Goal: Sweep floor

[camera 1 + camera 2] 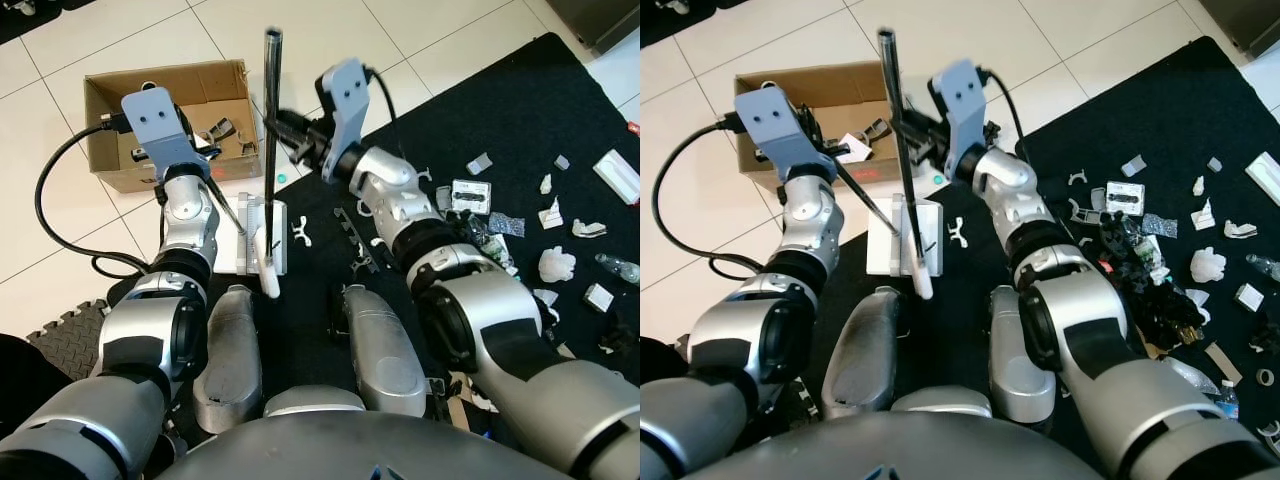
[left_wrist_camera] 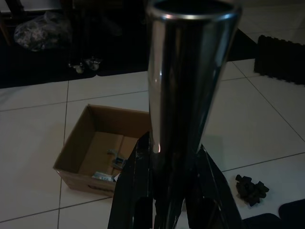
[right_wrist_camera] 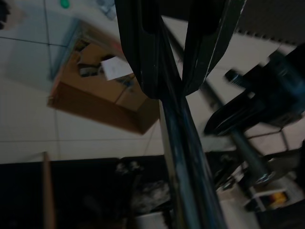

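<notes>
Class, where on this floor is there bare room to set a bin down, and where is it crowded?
Free: white tiles left of the cardboard box, and beyond it. Crowded: the black mat on the right, strewn with litter.

My head's two eyes look steeply down over both my arms, sharing the cardboard box (image 1: pixel 170 110) and black mat (image 1: pixel 520 110). Each wrist camera sits close behind its tool, also facing that box.
</notes>
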Motion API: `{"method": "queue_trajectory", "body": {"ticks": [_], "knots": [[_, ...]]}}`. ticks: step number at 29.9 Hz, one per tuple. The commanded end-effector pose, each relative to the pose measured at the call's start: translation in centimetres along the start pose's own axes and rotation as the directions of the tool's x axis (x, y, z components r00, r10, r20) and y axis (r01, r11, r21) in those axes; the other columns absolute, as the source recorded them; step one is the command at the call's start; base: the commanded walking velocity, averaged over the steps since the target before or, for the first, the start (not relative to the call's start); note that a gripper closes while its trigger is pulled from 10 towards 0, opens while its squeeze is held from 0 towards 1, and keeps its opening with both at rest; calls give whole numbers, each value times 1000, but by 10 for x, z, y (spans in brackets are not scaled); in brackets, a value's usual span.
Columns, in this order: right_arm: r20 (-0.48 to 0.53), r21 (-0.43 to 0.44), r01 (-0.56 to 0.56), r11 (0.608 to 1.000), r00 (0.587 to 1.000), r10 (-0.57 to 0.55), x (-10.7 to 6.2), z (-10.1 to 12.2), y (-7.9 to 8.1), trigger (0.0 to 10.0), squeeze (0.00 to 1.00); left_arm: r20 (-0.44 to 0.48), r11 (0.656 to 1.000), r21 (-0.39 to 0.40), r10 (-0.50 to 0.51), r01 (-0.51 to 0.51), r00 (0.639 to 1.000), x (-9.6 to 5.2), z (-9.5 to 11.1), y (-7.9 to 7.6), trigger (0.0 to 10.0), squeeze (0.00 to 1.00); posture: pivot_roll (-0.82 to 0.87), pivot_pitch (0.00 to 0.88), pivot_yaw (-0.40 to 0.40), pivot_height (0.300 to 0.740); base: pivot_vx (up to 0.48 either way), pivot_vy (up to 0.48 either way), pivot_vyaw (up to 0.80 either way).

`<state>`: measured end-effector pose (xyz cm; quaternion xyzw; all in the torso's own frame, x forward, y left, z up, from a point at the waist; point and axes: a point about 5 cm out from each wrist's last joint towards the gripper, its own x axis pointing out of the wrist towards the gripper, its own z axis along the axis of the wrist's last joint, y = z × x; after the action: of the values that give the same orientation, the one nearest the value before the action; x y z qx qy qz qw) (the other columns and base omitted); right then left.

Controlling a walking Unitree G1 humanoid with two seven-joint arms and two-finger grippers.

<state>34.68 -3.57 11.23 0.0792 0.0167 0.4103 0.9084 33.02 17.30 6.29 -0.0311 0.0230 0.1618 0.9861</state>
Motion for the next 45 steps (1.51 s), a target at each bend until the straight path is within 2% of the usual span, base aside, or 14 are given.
{"method": "queue_trajectory", "body": {"ticks": [1, 2, 3, 4, 5, 7, 10, 15, 20, 27, 32, 45], "knots": [[80, 7, -11, 1000, 997, 11, 14, 17, 10, 10000, 0, -146, 999, 32, 19, -15, 989, -16, -31, 6, 10000, 0, -31, 214, -45, 740, 0, 0, 0], [73, 11, 61, 998, 995, -61, 3, 16, -8, 10000, 0, -147, 999, 33, 16, -11, 989, -16, -31, 5, 10000, 0, -32, 217, -37, 740, 0, 0, 0], [73, 11, 61, 998, 995, -61, 3, 16, -8, 10000, 0, -147, 999, 33, 16, -11, 989, -16, -31, 5, 10000, 0, -32, 217, -37, 740, 0, 0, 0], [61, 15, 178, 984, 982, -178, -16, 15, -34, 10000, 0, -147, 999, 35, 11, -6, 989, -15, -31, 4, 10000, 0, -33, 218, -32, 740, 0, 0, 0], [61, 15, 178, 984, 982, -178, -16, 15, -34, 10000, 0, -147, 999, 35, 11, -6, 989, -15, -31, 4, 10000, 0, -33, 218, -32, 740, 0, 0, 0], [51, 10, 237, 972, 970, -237, -26, 14, -45, 10000, 0, -146, 999, 36, 8, -3, 989, -14, -30, 4, 10000, 0, -32, 219, -30, 740, 0, 0, 0], [51, 10, 237, 972, 970, -237, -26, 14, -45, 10000, 0, -146, 999, 36, 8, -3, 989, -14, -30, 4, 10000, 0, -32, 219, -30, 740, 0, 0, 0], [11, -6, 314, 949, 949, -314, -43, 4, -58, 10000, 0, -143, 999, 40, 6, 0, 990, -14, -30, 5, 10000, 0, -26, 220, -27, 740, 0, 0, 0], [-36, -19, 326, 945, 944, -327, -52, -9, -59, 10000, 0, -145, 999, 43, 8, -2, 989, -14, -30, 6, 10000, 0, -24, 217, -27, 740, 0, 0, 0], [-51, -12, 330, 944, 943, -330, -59, -16, -60, 10000, 0, -144, 999, 45, 9, -2, 990, -14, -30, 7, 10000, 0, -25, 214, -27, 740, 0, 0, 0], [-74, -16, 366, 930, 928, -366, -72, -23, -68, 10000, 0, -144, 999, 45, 5, 1, 990, -14, -30, 7, 10000, 0, -30, 206, -26, 740, 0, 0, 0], [-111, -22, 409, 912, 906, -408, -94, -34, -76, 10000, 0, -142, 999, 44, 1, 5, 990, -13, -29, 6, 10000, 0, -30, 197, -27, 740, 0, 0, 0]]}}
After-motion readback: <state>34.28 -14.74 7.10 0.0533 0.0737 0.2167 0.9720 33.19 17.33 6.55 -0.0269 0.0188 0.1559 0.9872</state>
